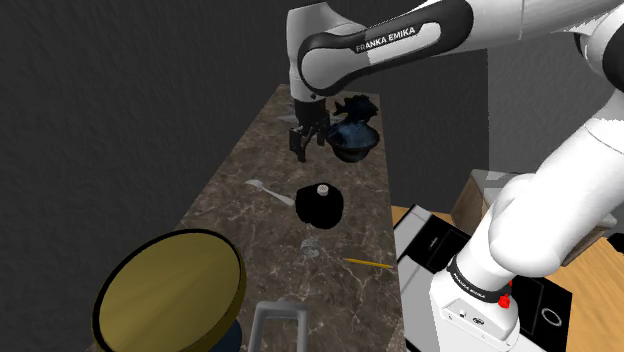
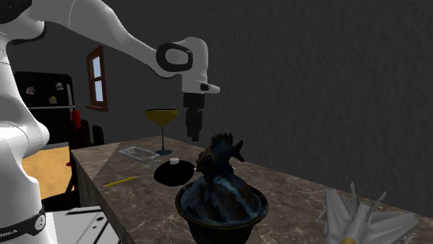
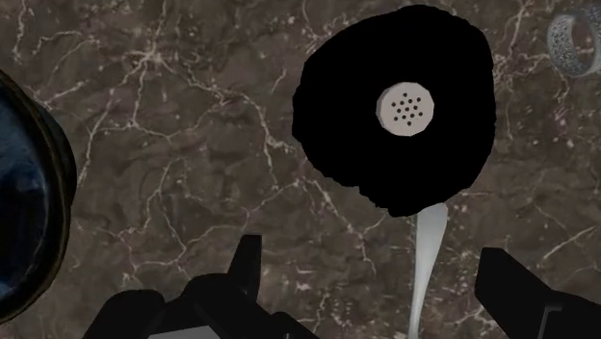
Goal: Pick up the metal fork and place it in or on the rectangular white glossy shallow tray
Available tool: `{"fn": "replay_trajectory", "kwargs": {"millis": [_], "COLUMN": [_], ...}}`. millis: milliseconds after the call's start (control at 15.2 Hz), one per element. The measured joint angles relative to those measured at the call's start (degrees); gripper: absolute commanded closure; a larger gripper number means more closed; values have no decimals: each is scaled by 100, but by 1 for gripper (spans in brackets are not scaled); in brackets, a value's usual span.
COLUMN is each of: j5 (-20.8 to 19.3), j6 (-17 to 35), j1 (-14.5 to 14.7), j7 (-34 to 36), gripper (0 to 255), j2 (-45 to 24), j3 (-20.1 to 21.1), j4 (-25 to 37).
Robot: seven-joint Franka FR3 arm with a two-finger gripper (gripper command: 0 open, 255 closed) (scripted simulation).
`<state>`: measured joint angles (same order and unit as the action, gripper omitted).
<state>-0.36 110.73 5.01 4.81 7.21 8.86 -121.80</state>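
Observation:
The fork (image 1: 266, 189) is a pale grey utensil lying flat on the marble counter (image 1: 240, 230), one end against a black lumpy object (image 1: 320, 204) with a white perforated cap. In the wrist view the fork's handle (image 3: 428, 260) runs out from under that black object (image 3: 395, 106) and lies between my fingers, nearer the right one. My gripper (image 1: 305, 140) (image 2: 193, 126) (image 3: 374, 262) hangs open above the counter, holding nothing. The shallow tray (image 1: 278, 312) (image 2: 139, 152) lies at the counter's near end in the shoulder view, next to a goblet.
A dark bowl (image 1: 355, 142) (image 2: 222, 208) holding a dark fish-like figure stands just beyond the gripper. A gold-rimmed goblet (image 1: 170, 290) (image 2: 161, 118), a yellow pencil (image 1: 368, 263) and a small ring (image 3: 576, 40) are also on the counter. A pale spiky object (image 2: 361, 218) lies at the far end.

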Motion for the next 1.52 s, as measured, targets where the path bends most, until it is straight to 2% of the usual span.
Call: {"fn": "replay_trajectory", "kwargs": {"millis": [264, 792, 1518], "j5": [-31, -176, -230], "j6": [209, 348, 852], "j1": [90, 362, 401], "j7": [150, 457, 503], "gripper": [0, 0, 0], "j2": [-817, -2580, -2909], "j3": [113, 261, 250], "j4": [456, 1784, 1580]}}
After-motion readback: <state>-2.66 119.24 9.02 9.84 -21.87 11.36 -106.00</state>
